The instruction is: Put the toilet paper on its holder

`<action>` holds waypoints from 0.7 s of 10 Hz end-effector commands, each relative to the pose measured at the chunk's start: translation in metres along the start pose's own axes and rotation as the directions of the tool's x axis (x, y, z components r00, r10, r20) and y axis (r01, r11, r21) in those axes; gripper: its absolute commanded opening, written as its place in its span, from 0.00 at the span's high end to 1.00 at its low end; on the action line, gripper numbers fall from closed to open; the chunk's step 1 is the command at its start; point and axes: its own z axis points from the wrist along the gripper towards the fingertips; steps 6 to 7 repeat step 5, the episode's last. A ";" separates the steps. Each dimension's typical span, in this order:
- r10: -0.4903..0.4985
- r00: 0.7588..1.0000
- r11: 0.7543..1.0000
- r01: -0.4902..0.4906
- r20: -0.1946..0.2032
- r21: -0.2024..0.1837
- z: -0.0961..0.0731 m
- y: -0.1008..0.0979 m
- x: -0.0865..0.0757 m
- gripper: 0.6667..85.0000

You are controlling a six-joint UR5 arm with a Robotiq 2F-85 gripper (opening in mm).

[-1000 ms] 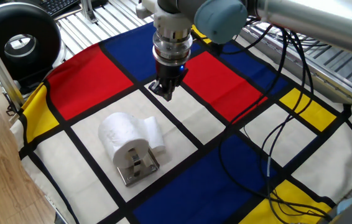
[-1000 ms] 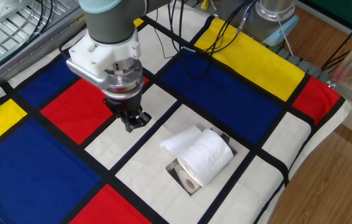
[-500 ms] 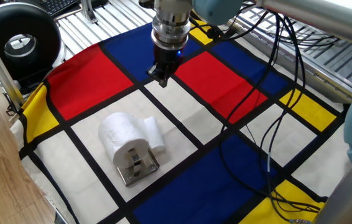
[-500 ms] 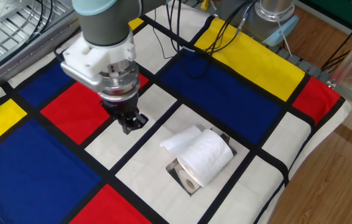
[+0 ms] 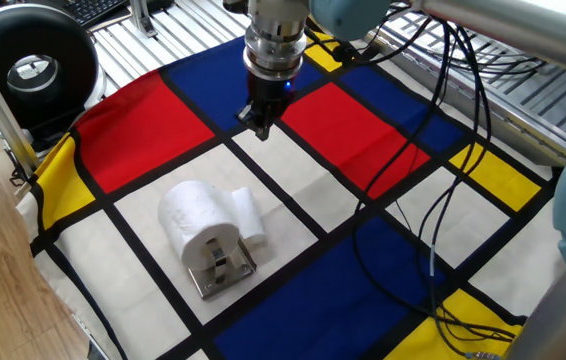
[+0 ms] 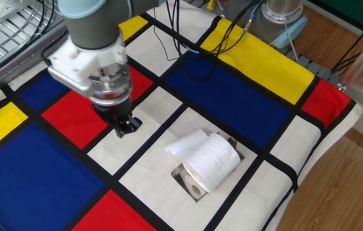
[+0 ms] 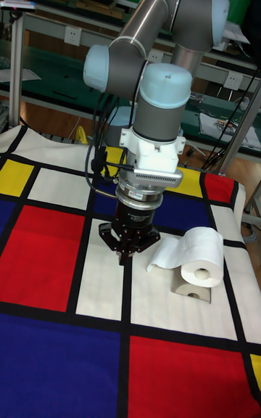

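The toilet paper, a white roll with a loose sheet trailing from it, lies on its side on a white square of the cloth. It rests on top of the chrome holder, whose plate sticks out below the roll's end. The other fixed view shows the toilet paper and a corner of the holder; the tall view shows the toilet paper over the holder. Whether the bar runs through the core I cannot tell. My gripper hangs shut and empty above the cloth, well apart from the roll.
A colour-block cloth covers the table. Black cables trail across its right side. A round black device stands off the table's far-left corner, by a metal post. The wooden floor lies beyond the cloth's edge.
My gripper has drawn away from the roll, toward the red and blue squares at the back, and stays shut. The roll and holder have not moved.
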 end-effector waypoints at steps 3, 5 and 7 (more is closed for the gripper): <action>0.057 0.997 0.998 -0.057 -0.051 -0.016 -0.011 -0.020 0.012 0.99; 0.039 0.998 0.999 -0.040 -0.052 -0.009 -0.012 -0.022 0.012 0.99; 0.039 0.998 0.999 -0.040 -0.052 -0.009 -0.012 -0.022 0.012 0.99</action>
